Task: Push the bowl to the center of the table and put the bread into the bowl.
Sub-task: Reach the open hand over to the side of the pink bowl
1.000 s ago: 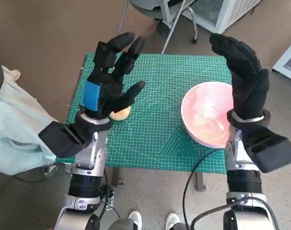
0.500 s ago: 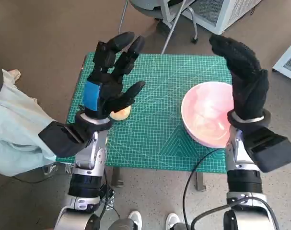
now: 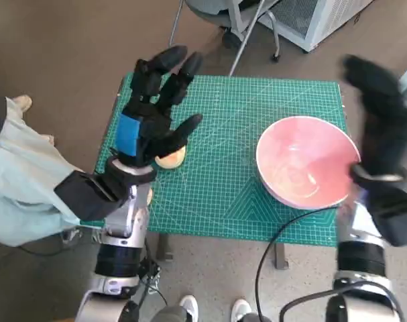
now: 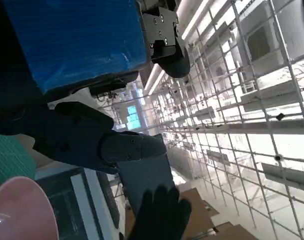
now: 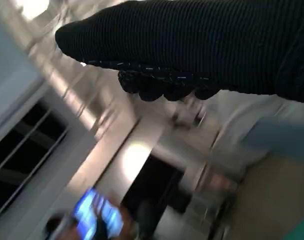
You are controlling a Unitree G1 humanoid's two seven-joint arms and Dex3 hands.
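Green gridded cutting mat covers the tabletop (image 3: 223, 201), which stands on a bare brown floor; a chair base and white cabinets lie beyond the far edge. Near side first: a person's pale sleeve shows at the near left. Over the last second the right hand (image 3: 381, 127) has swung out from above the bowl to beyond its right rim, motion-blurred, fingers extended and holding nothing. The whole head view has also shifted slightly, so camera motion accounts for some of the apparent displacement. The bowl (image 3: 307, 171) sits right of centre, near the right edge, essentially where it was, upright and opening upward; being round, it has no long axis. Judgement: the right hand is now well above the rim and moving rightward away from the bowl, so no push is under way. The bread (image 3: 171, 158) lies on the mat at left, mostly hidden under the left hand (image 3: 149, 124), so its orientation cannot be read. The left hand is unchanged: raised above the bread, fingers spread toward the far side, gripping nothing.
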